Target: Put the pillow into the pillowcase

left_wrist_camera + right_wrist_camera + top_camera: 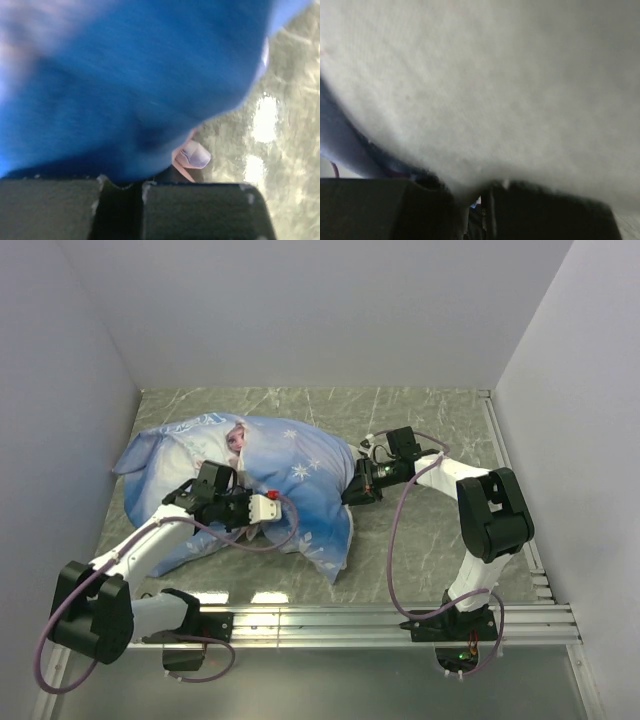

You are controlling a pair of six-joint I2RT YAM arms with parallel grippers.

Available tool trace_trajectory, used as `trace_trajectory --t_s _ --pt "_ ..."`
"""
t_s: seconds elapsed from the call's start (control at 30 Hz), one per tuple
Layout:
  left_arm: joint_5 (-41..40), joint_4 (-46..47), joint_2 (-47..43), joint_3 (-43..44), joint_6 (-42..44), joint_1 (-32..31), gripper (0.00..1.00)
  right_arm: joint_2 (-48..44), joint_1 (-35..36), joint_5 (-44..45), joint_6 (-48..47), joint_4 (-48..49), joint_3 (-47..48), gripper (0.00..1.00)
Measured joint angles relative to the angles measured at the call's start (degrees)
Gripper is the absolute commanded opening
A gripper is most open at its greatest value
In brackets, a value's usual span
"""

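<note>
The blue snowflake-print pillowcase (290, 475) lies bulging across the table's left and middle. The white pillow (495, 75) fills the right wrist view; in the top view the case hides it. My left gripper (258, 512) sits at the case's near edge, shut on the blue cloth (125, 75), and a pale pink hem (192, 155) pokes out beside its fingers (200, 210). My right gripper (350, 492) is at the case's right end, shut on a fold of the pillow, with a strip of blue case (340, 145) to the left.
The grey marbled tabletop (420, 540) shows to the right of and in front of the case. White walls enclose three sides. A metal rail (400, 618) runs along the near edge, and another rail (505, 470) along the right side.
</note>
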Motion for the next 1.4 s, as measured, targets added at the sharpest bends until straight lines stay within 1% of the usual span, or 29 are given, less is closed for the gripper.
trace_trajectory --t_s 0.13,0.3,0.37,0.47,0.6,0.7,0.77,0.83,0.9,0.97,1.0,1.03,1.07,1.1,1.17,1.2,1.23,1.27,1.3,1.33,1.37,1.4 --pt "0.13 0.74 0.37 1.14 -6.19 0.76 0.0 -0.09 0.07 0.66 -1.99 -1.86 0.44 0.0" --pt "3.98 -4.52 -0.46 10.14 -13.97 7.58 0.0 -0.55 0.87 2.47 -9.09 -8.98 3.58 0.0" --pt "4.26 -4.61 -3.1 13.2 -16.7 9.79 0.0 -1.01 1.68 2.54 -10.8 -11.02 4.52 0.0" --pt "4.26 -3.26 -9.33 16.81 -21.14 10.91 0.0 -1.57 3.82 2.08 -12.17 -14.05 6.1 0.0" --pt "4.74 -2.43 -15.28 23.34 -27.58 10.88 0.0 -1.73 8.68 -2.45 -12.55 -18.05 9.6 0.0" --pt "5.4 0.7 -17.14 27.5 -32.87 10.88 0.0 -2.69 12.94 -8.22 -11.96 -18.4 10.97 0.0" --pt "6.27 3.61 -16.61 29.75 -36.41 10.86 0.0 -3.52 14.71 -11.96 -11.39 -18.53 11.04 0.0" --pt "6.91 6.47 -14.23 32.3 -39.39 10.27 0.0 -3.85 15.15 -15.61 -12.39 -20.52 11.65 0.0" --pt "6.75 9.6 -9.66 35.06 -41.77 8.72 0.0 -2.95 13.55 -17.33 -16.13 -25.99 13.7 0.03" --pt "6.71 12.26 -2.97 37.35 -43.01 7.37 0.0 -0.5 10.71 -18.29 -22.25 -32.81 16.94 0.05" --pt "6.56 13.68 1.79 39.17 -43.41 6.82 0.0 1.33 8.61 -18.62 -25.07 -35.67 18.45 0.11" --pt "6.49 14.32 5.75 41.13 -43.67 6.49 0.01 3.21 6.34 -18.78 -26.64 -37.05 18.95 0.13" --pt "6.49 14.21 11.72 44.33 -44.15 6.27 0.05 4.96 3.8 -18.47 -27.1 -37.29 18.45 0.2" --pt "6.49 14.12 18.56 48.65 -44.65 6.14 0.16 6.58 1.29 -17.81 -26.91 -36.65 17.4 0.22" --pt "6.1 12.41 30.23 57.13 -45.55 6.03 0.27 10.03 -3.87 -15.3 -26.93 -36.06 15.43 0.28" --pt "5.99 10.88 35.04 60.98 -46.34 6.01 0.44 11.54 -5.77 -13.99 -26.93 -36.28 15.15 0.35" --pt "5.64 9.05 39.98 64.87 -47.1 6.01 0.49 13.42 -9.07 -12.55 -26.6 -35.85 14.6 0.43" --pt "5.2 7.8 42.88 66.82 -47.78 6.03 0.55 14.23 -10.99 -11.32 -26.21 -35.23 13.94 0.7" --pt "5.11 6.54 44.85 67.67 -48.63 6.1 0.63 14.4 -13.31 -9.57 -24.98 -33.29 12.39 0.86" --pt "5.01 4.33 45.35 67.56 -49.66 6.12 0.69 14.1 -16.06 -7.28 -23.15 -31.61 10.69 0.96" --pt "5.05 3.72 45.33 67.38 -49.81 6.12 0.7 13.6 -18.58 -5.14 -21.75 -29.99 9.07 0.96" --pt "5.05 4.0 44.37 66.58 -50.53 6.12 0.73 13.18 -21.2 -2.91 -20.22 -29.29 8.22 0.96"
